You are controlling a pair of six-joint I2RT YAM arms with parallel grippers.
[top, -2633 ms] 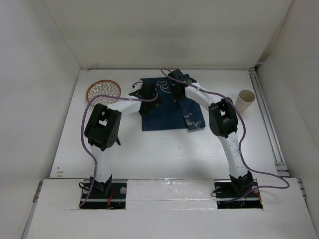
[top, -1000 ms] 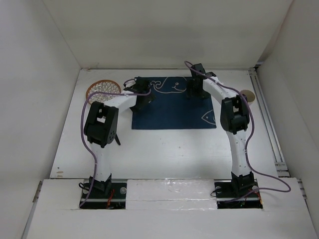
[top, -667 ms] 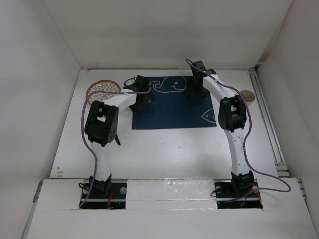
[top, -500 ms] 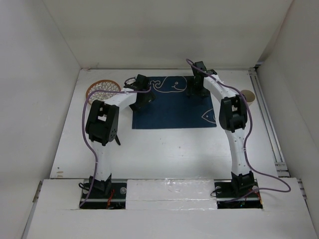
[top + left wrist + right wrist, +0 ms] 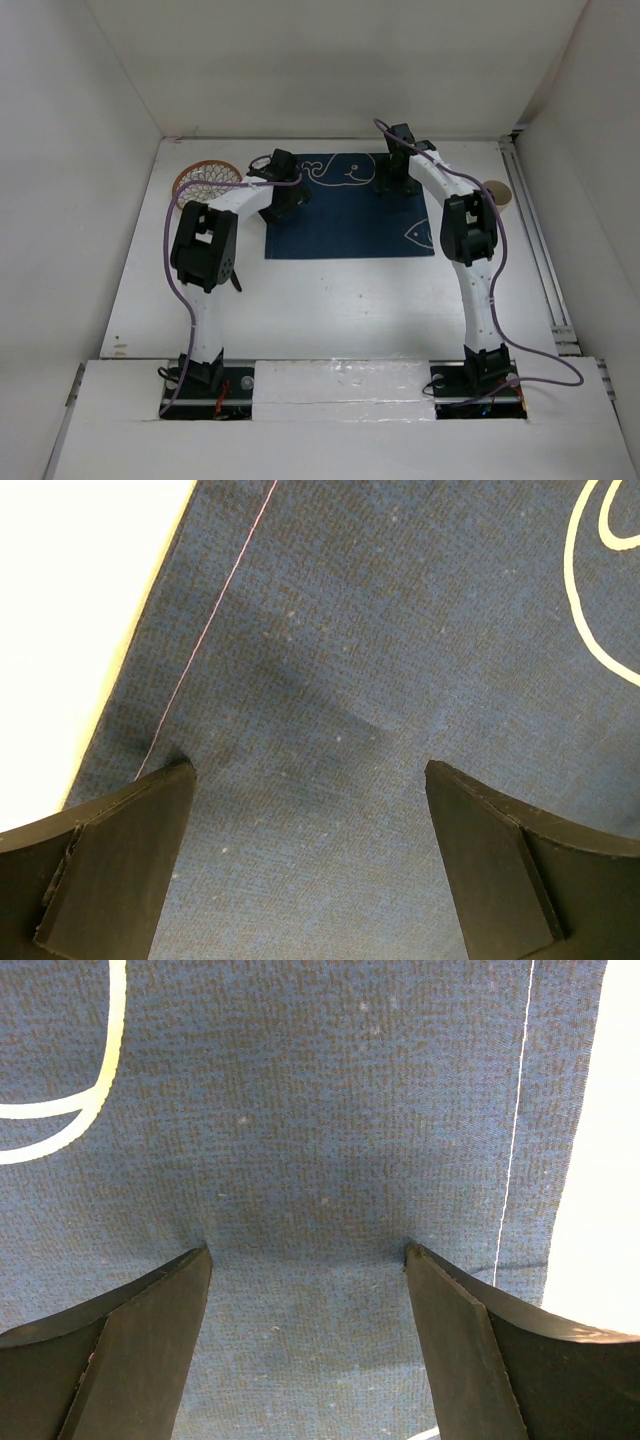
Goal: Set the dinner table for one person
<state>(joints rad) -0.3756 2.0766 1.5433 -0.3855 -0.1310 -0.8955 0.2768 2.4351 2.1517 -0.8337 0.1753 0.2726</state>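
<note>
Plain white walls (image 5: 330,60) on three sides, pale rail (image 5: 541,262) at right.

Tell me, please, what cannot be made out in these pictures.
Top view: the right arm hides part of the beige cup.
Top view: the left arm covers the near edge of the woven disc.
Wrist views: frame edges cut off the white drawings on the placemat.

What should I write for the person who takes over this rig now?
Left tool open, low over the navy-blue rectangular cloth placemat, near one edge.
Right tool open, likewise.
Placemat lies flat at the far middle of the matte-white dinner table: done.
Left: round brown woven plate, far left, and beige cup, far right, both off the mat.
</note>
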